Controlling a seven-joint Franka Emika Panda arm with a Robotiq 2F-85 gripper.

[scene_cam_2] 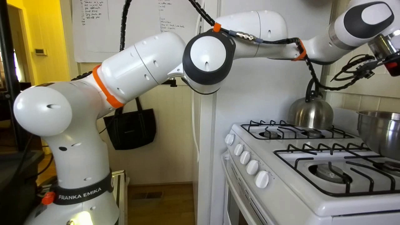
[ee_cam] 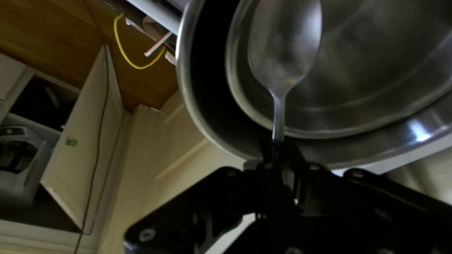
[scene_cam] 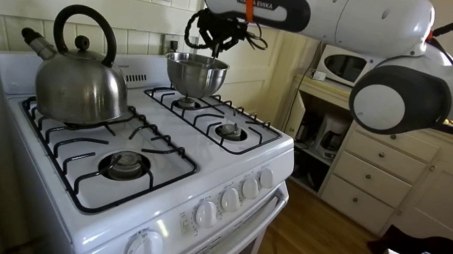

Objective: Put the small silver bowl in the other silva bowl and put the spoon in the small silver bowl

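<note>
The other silva bowl (scene_cam: pixel 195 79) stands on the back burner of the stove and shows at the right edge of an exterior view (scene_cam_2: pixel 378 134). In the wrist view the small silver bowl (ee_cam: pixel 356 95) sits inside the wider bowl, whose rim (ee_cam: pixel 189 91) surrounds it. My gripper (ee_cam: pixel 277 148) is shut on the handle of the spoon (ee_cam: pixel 284 46). The spoon's head is over the inside of the small bowl; whether it touches the bowl is not clear. In an exterior view the gripper (scene_cam: pixel 215 53) points down into the bowl. Most of the handle is hidden by the fingers.
A steel kettle (scene_cam: pixel 79 87) with a black handle stands on the other back burner. Black grates (scene_cam: pixel 126 165) cover the white stove top (scene_cam: pixel 153 119). The wall (scene_cam: pixel 134 17) with a switch and outlet is close behind. An open cabinet door (ee_cam: pixel 83 141) shows in the wrist view.
</note>
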